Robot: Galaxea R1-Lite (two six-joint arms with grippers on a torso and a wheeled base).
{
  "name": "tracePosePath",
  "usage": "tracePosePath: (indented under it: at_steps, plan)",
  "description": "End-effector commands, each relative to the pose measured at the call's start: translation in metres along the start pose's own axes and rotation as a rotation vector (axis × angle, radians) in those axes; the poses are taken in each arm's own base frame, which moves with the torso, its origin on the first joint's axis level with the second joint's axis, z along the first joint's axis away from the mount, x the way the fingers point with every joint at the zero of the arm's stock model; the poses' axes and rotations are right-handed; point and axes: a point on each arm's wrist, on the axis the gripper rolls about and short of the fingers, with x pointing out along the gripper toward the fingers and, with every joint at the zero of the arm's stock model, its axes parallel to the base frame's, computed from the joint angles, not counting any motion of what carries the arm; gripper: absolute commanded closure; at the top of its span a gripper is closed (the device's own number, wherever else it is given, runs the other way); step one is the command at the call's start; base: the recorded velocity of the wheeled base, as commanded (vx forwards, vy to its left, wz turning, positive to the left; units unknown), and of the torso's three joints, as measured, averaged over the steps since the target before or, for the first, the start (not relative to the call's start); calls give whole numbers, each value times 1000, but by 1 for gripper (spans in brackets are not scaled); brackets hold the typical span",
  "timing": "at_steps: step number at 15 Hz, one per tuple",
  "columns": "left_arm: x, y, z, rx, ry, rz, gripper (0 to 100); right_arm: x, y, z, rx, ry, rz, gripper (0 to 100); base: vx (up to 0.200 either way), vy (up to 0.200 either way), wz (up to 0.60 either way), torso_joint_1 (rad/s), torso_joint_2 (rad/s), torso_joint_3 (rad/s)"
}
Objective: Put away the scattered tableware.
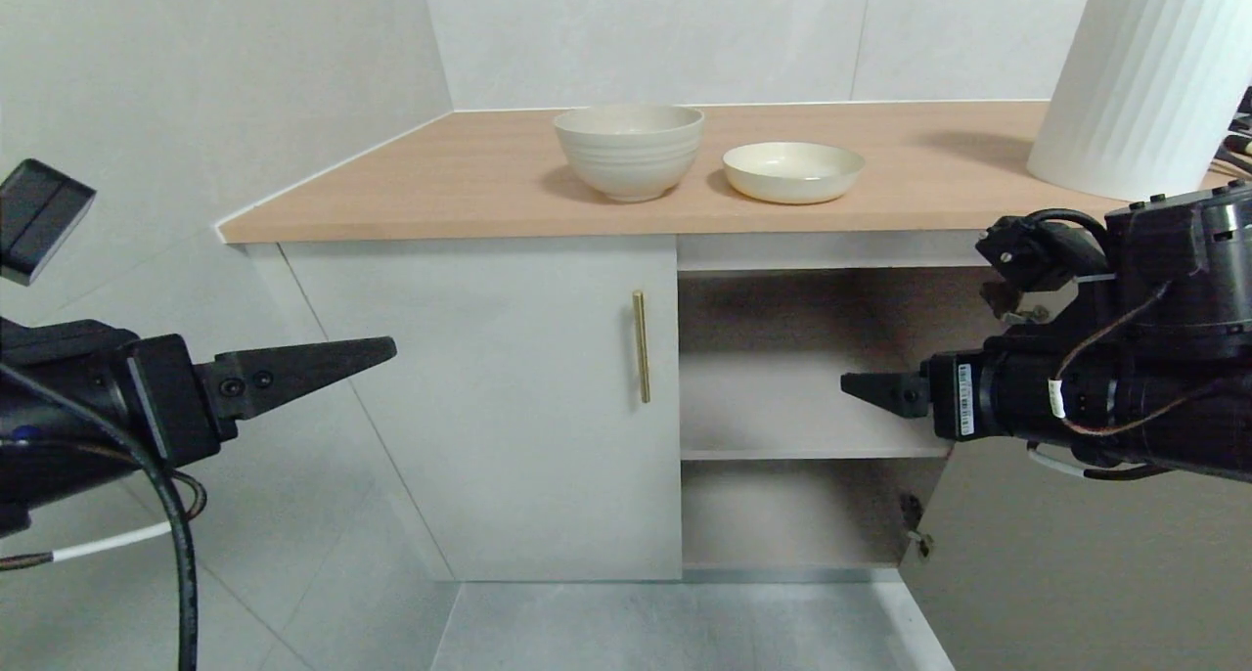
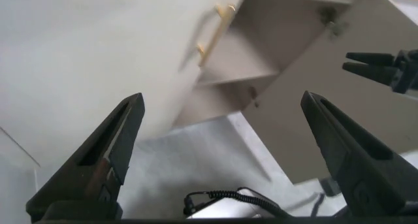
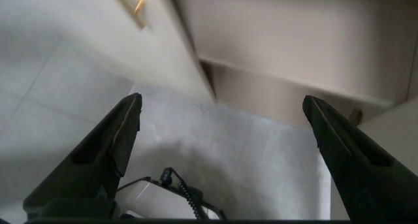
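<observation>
A deep cream bowl [image 1: 629, 151] and a shallow cream dish [image 1: 793, 171] stand side by side on the wooden counter [image 1: 411, 197]. Both grippers hang below counter height, in front of the cabinet. My left gripper [image 1: 377, 350] is out to the left of the closed door, its fingers spread wide with nothing between them [image 2: 222, 98]. My right gripper [image 1: 859, 385] points into the open right half of the cabinet at the level of the middle shelf [image 1: 802, 451], open and empty [image 3: 222, 101].
The left cabinet door [image 1: 489, 407] is closed and has a brass handle [image 1: 641, 346]. The right door [image 1: 1076, 563] is swung open towards me, under the right arm. A tall white ribbed container [image 1: 1144, 74] stands at the counter's right end. Tiled walls close off the left side.
</observation>
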Motion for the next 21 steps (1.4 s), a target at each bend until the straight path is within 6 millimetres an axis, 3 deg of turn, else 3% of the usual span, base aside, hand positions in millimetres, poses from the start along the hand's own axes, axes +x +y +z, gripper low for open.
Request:
tracePosePath:
  at_steps: [1, 6, 18, 21]
  plan:
    - [4, 2, -1, -6, 13, 4, 0, -2, 0, 1, 1, -8, 1, 0, 200, 0, 0, -2, -2, 7]
    - [5, 2, -2, -7, 18, 3, 0, -2, -1, -2, -1, 2, 3, 0, 200, 0, 0, 5, 4, 3]
    - [9, 4, -5, -15, 39, 6, 0, -1, -1, -4, -4, 9, 6, 0, 0, 0, 0, 2, -6, -3]
    - [12, 6, -7, -18, 51, 10, 0, -2, -1, -3, -7, 8, 7, 0, 0, 0, 0, 43, -233, -237]
